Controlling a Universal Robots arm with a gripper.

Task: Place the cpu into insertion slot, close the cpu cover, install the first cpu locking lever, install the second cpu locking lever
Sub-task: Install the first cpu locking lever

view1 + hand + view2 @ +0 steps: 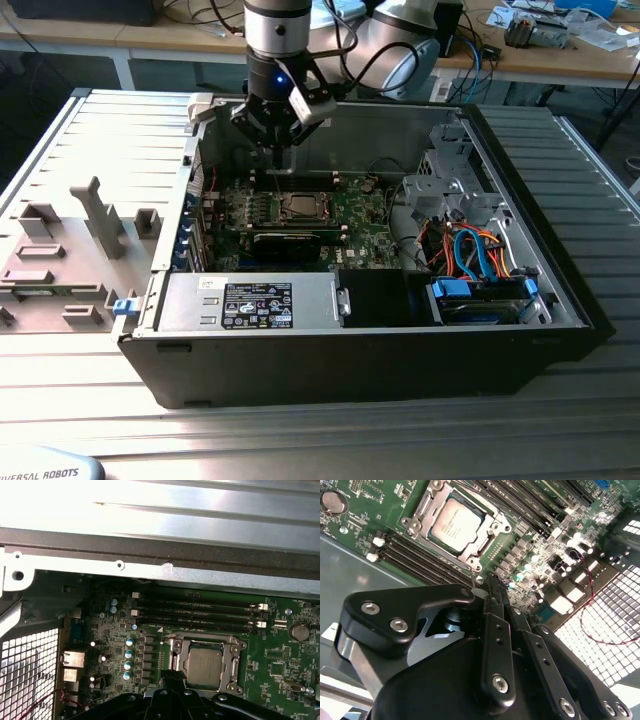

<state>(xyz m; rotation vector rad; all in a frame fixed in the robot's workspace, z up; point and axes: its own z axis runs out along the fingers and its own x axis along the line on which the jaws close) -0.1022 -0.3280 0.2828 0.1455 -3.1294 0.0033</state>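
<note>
Cpu seated, end effector hovering beside the slot

The cpu [456, 524] lies in the slot [492, 528] with the cover [232, 663] closed around it. The end effector [490, 587], fingers pinched narrow and holding nothing, hangs just beside the slot. Risk, as I judge it: coming down off-line, the tips could scrape the board [280, 655] or miss a lever.

A ribbed metal table [560, 420] carries everything. On it stands an open black computer case [380, 365], in the middle. On the exterior view's left of the case lies a grey fixture plate [60, 270] with upright holders.
</note>
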